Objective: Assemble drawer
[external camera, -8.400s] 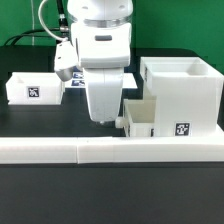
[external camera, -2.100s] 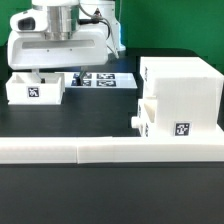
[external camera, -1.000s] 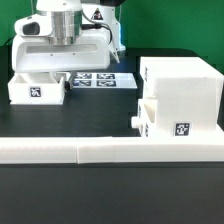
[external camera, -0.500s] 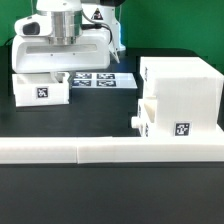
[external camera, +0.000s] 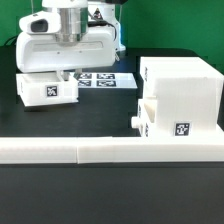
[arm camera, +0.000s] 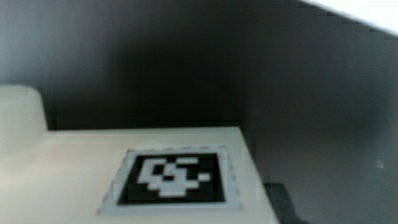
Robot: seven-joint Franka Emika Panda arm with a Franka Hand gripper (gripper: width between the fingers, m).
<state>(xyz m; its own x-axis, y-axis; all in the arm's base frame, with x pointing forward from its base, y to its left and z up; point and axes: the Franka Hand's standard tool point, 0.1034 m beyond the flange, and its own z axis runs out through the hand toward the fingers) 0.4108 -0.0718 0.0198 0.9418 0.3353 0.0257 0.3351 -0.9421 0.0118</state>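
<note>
The black table (external camera: 60, 125) lies bare between the white bar (external camera: 60, 151) across it and the tray (external camera: 47, 91). The gripper (external camera: 62, 72) sits over the tray; its fingers grip it. The housing (external camera: 185, 95) stands well apart, at the exterior view's right, a second tray (external camera: 143, 117) in it.

1 tray (external camera: 48, 92) at the exterior view's left, housing (external camera: 182, 90) right, marker board (external camera: 103, 79) behind.
</note>
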